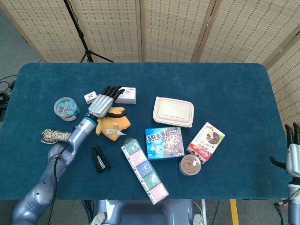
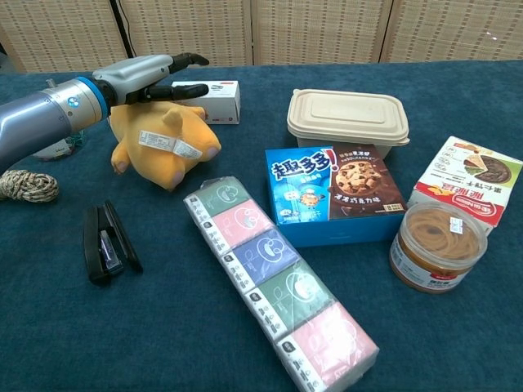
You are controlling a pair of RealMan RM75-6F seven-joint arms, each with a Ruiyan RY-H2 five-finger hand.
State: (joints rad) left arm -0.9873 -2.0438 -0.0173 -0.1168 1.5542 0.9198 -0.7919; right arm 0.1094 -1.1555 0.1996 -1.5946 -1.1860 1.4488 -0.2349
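Nearest to me in the chest view, the strip of tissue packs [image 2: 279,280] is lying slantwise across the blue table [image 2: 458,343], with the black stapler [image 2: 105,242] sitting off to its left and the brown-lidded tub [image 2: 432,246] to its right. Just behind the strip, the blue cookie box [image 2: 333,193] is resting flat, and the red-and-white snack box [image 2: 469,179] is leaning just behind the tub.

Further back I'm seeing the yellow plush toy [image 2: 166,146] lying on its side, its white label facing the camera, with the coil of rope [image 2: 29,186] well to its left. My left hand [image 2: 145,80] is hovering over the top of the toy — fingers stretched out and spread, thumb held apart below them, nothing in its grasp (whether the palm is brushing the plush I cannot tell). Its dark fingertips are reaching toward the white stapler box [image 2: 215,99] just behind the toy.

Beyond the cookie box, the beige lidded container [image 2: 349,117] is sitting closed. In the head view, the small white block [image 1: 90,97] and the clear tub of clips [image 1: 65,108] are sitting to the left of the hand.

My right hand [image 1: 292,151] is hanging off the table's right edge — fingers pointing up and apart, holding nothing.
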